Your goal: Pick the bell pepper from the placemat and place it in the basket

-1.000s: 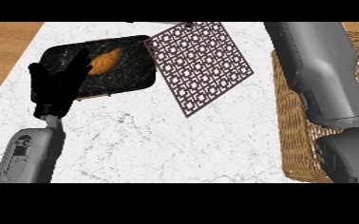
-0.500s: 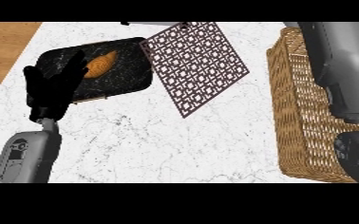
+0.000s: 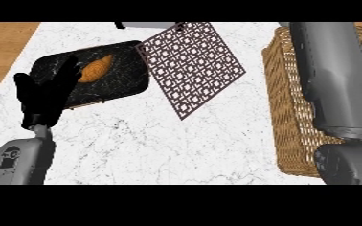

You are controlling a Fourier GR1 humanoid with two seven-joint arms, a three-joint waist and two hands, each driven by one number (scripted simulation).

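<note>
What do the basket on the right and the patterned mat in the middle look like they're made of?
The basket looks like woven wicker or rattan: tan, matte strands run in tight rows along its wall. The placemat lies flat and thin on the counter, dark brown with a pale repeating lattice; it could be printed fabric or vinyl, the view doesn't settle which. The counter itself looks like polished white marble with grey veins.

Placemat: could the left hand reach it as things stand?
Probably yes. The open left hand hovers over the black tray beside the placemat, and nothing lies between them.

Brown lattice-patterned placemat (image 3: 192, 68), tan woven basket (image 3: 290, 110), white marbled counter (image 3: 176, 148).
</note>
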